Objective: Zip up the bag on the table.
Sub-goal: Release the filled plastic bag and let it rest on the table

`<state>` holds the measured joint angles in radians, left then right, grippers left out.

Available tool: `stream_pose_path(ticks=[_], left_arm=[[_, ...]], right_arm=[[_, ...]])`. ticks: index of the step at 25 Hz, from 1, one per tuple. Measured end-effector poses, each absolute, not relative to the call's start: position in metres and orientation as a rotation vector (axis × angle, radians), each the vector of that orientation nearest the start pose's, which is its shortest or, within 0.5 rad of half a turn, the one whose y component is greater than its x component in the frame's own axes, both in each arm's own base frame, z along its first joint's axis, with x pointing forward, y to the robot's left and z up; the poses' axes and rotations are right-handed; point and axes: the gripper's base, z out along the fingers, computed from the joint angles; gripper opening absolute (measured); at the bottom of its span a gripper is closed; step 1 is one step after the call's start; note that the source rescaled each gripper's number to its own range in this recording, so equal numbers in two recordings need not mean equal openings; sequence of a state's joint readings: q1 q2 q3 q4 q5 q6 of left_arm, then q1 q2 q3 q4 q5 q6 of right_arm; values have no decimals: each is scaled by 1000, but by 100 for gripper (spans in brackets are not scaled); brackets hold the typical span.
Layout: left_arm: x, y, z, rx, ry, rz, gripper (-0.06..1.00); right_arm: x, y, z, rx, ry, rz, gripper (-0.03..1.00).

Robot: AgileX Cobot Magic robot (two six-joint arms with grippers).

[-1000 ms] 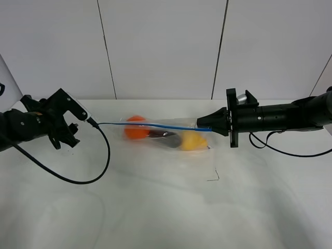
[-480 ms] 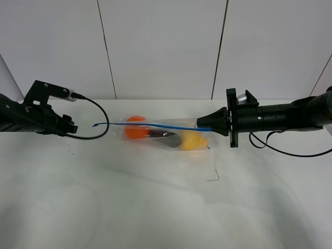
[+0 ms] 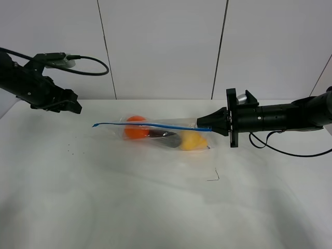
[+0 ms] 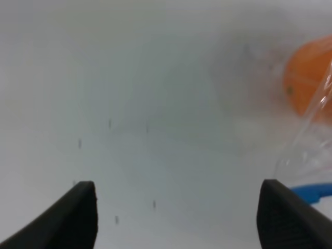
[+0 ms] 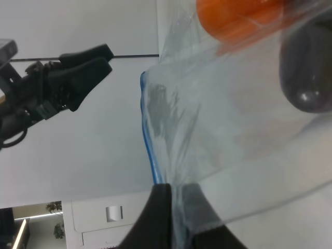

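The clear bag (image 3: 161, 136) lies on the white table (image 3: 129, 207), with orange (image 3: 136, 129), dark and yellow fruits inside. Its blue zipper strip (image 3: 150, 125) runs along the far edge and its left end sticks out free. My right gripper (image 3: 201, 125) is shut on the bag's right end at the strip; the right wrist view shows the fingers (image 5: 161, 207) pinching the plastic beside the strip (image 5: 148, 145). My left gripper (image 3: 75, 107) is open and empty, raised above the table, left of the bag. Its wrist view shows the spread fingers (image 4: 78, 212), the orange fruit (image 4: 311, 83) and the strip's end (image 4: 314, 193).
White wall panels stand behind the table. The left arm's cable (image 3: 88, 59) loops in the air. The right arm's cable (image 3: 290, 151) lies on the table. A small dark mark (image 3: 213, 176) is in front of the bag.
My left gripper has moved off the strip's left end, upward, away from the bag. The strip's left end now hangs free. The right gripper and the bag have stayed put.
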<state>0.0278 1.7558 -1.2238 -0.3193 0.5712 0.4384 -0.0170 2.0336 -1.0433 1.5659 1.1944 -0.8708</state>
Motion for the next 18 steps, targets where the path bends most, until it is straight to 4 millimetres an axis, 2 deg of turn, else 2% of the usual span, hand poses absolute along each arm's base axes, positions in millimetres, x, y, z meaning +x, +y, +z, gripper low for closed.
stream_pose_path(ticks=[7, 15, 18], left_arm=[[381, 6, 224, -3, 2813, -58, 86], [377, 7, 229, -36, 2883, -53, 86], [372, 7, 228, -41, 2937, -51, 93]], right_arm=[[355, 79, 149, 300, 2390, 1769, 0], [355, 79, 149, 300, 2390, 1769, 0], [355, 79, 149, 300, 2390, 1769, 0]])
